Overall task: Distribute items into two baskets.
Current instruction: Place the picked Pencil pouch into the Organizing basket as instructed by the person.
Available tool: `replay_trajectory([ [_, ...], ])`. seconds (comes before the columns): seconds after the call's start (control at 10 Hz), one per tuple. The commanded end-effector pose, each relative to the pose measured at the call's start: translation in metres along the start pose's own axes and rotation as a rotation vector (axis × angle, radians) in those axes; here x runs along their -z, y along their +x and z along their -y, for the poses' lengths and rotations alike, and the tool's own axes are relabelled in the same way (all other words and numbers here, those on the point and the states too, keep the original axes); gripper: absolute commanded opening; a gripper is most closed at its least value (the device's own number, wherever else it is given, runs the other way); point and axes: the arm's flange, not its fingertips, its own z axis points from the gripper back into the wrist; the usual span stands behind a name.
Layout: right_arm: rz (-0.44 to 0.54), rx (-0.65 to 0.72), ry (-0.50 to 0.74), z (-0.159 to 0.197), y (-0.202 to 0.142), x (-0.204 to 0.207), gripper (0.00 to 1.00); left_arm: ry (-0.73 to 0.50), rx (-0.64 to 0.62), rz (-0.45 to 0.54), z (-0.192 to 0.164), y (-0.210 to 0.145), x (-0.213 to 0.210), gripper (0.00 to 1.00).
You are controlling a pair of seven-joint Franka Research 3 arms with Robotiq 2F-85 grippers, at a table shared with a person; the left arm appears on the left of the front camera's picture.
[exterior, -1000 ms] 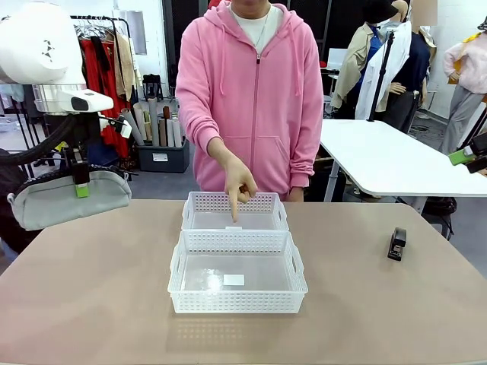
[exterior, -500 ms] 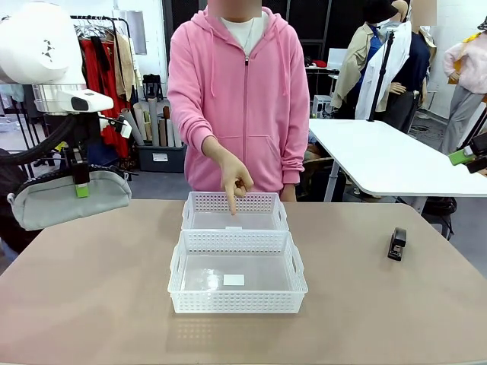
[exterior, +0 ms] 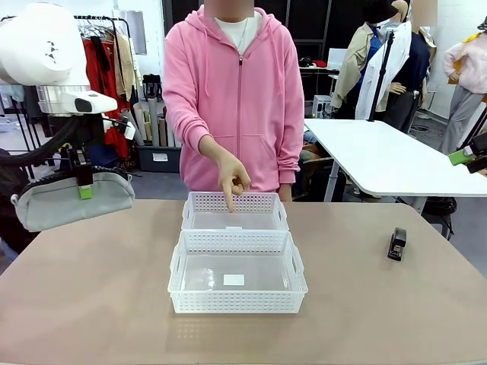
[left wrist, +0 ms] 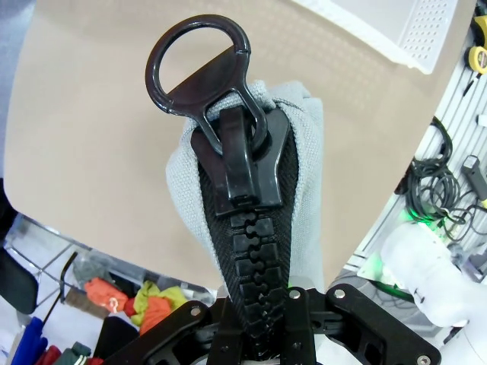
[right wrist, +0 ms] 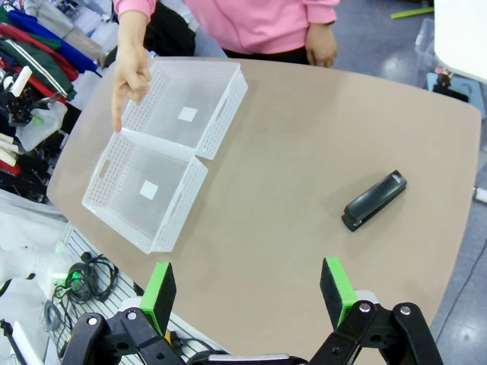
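Front view: grey pouch [exterior: 72, 204] is up in the air at the left side of the table [exterior: 91, 304], long side roughly level, sagging at both ends. My left gripper [exterior: 84, 188] is clamped tight on its top edge. Left wrist view agrees: the black zipper [left wrist: 243, 251] runs straight into my jaws, ring pull [left wrist: 199, 57] at the far end.

Two white baskets sit mid-table, touching end to end: the far basket [exterior: 234, 202] by the person and the near basket [exterior: 236, 303] on my side. The person's hand [exterior: 232, 179] hangs over the far one, index finger down, which I read as "pouch goes here".

Doing it well, imo:
- carry the pouch across high enough to clear the basket walls
- line its long side up w/ the basket's long side; fit looks snug
- lower until the fabric is inside the rim, then let go
- approach slowly, since the hand is right in the drop zone

Stapler [exterior: 396, 243] lies well apart on the table's right side. My right gripper [right wrist: 247, 293] hovers off to the side of it w/ jaws wide apart, holding nothing
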Motion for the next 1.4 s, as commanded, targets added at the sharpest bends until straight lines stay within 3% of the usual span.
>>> replay_trajectory([
  [0.0, 0.018, -0.002, 0.018, -0.001, 0.002, 0.000, 1.00, 0.010, 0.031, 0.022, 0.027, 0.002, 0.003, 0.00],
  [0.6, 0.018, -0.002, 0.018, -0.001, 0.002, 0.000, 1.00, 0.000, 0.150, 0.100, 0.108, 0.033, 0.024, 0.00],
  [1.3, 0.018, -0.002, 0.018, -0.001, 0.002, 0.000, 1.00, -0.028, 0.315, 0.101, 0.150, 0.094, 0.036, 0.00],
])
